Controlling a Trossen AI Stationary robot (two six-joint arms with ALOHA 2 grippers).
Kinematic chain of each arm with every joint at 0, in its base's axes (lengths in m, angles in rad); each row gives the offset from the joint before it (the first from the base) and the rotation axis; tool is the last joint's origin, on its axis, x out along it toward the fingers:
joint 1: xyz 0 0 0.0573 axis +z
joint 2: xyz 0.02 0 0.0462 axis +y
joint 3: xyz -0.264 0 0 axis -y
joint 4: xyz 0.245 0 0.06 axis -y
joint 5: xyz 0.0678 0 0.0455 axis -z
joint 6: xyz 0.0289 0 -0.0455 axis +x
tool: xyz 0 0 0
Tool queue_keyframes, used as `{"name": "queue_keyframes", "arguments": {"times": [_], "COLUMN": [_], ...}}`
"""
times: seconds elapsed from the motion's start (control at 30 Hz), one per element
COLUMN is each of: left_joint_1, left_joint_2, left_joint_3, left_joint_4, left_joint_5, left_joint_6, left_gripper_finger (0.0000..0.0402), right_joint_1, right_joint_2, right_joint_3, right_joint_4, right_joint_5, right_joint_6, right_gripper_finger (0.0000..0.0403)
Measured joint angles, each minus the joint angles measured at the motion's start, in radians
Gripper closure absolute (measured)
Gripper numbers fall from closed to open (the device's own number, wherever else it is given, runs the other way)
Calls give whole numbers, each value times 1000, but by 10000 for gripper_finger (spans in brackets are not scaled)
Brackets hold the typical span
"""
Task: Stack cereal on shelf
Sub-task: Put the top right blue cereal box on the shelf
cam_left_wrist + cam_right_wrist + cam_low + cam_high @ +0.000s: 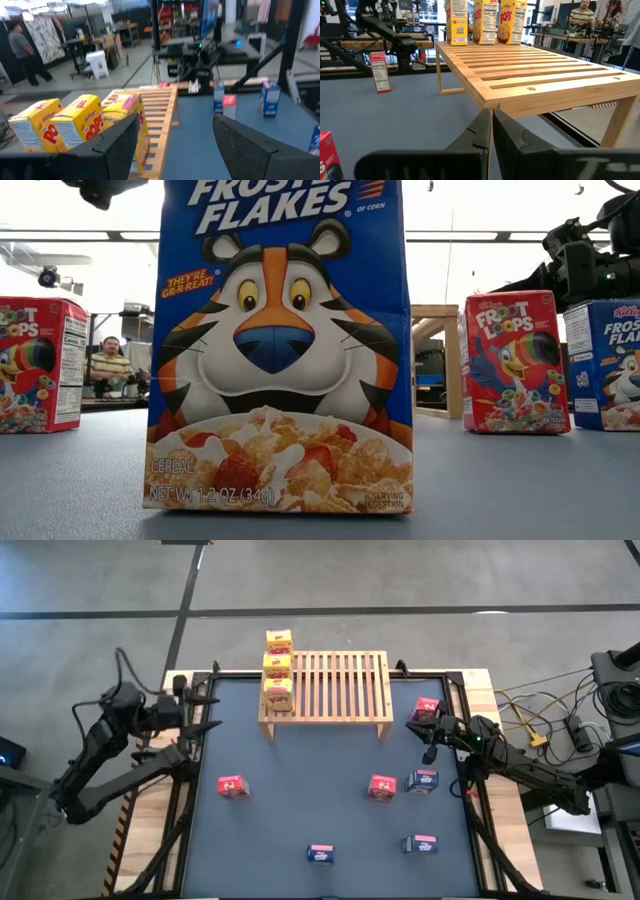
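High view: the wooden shelf (338,685) is seen at the far side of the dark worktop (290,820), and three yellow cereal boxes (278,668) are lined up in a row along its left end, the farthest one reaching past the shelf's far edge. Three red boxes are spread over the worktop: one (232,786) on the left half, one (381,787) right of centre, and one (426,708) just beside the shelf's right leg. Three blue boxes are also on the worktop: one (423,781) just beside the central red box, one (421,844) nearer the front right, and one (320,854) at the front centre.

The left end effector (205,710) is held at the worktop's left edge, near the yellow boxes but apart from them; in the left wrist view its fingers (120,145) are seen spread apart with nothing between them. The right end effector (428,730) is placed just by the red box at the shelf's right end; in the right wrist view its fingers (482,131) are pressed together, empty, and pointed at the shelf's near corner.

In the low view the front blue box (280,345) fills the middle, with red boxes (515,360) to either side. People are seen in the room behind.
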Motion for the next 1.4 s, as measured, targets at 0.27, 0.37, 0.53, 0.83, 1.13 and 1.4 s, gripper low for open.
{"name": "queue_keyframes", "arguments": {"times": [0.27, 0.37, 0.53, 0.83, 1.13, 1.4], "left_joint_1": [0, 0, 0, 0, -3, -10], "left_joint_2": [-170, -216, -293, -303, -263, -165], "left_joint_3": [-89, -111, -168, -272, -400, -451], "left_joint_4": [36, 38, 77, 180, 440, 602], "left_joint_5": [1, 14, 60, 131, 145, 168], "left_joint_6": [-86, -114, -170, -244, -298, -323], "left_gripper_finger": [164, 164, 164, 164, 164, 164], "right_joint_1": [0, 0, 0, 0, 0, 0], "right_joint_2": [0, 0, 0, 4, 5, 5], "right_joint_3": [0, 0, 0, 0, 0, 0], "right_joint_4": [0, 0, 0, 0, 0, 0], "right_joint_5": [0, 0, 0, -1, 0, 0], "right_joint_6": [0, 0, 0, 0, 0, 0], "right_gripper_finger": [394, 394, 394, 394, 394, 394]}}
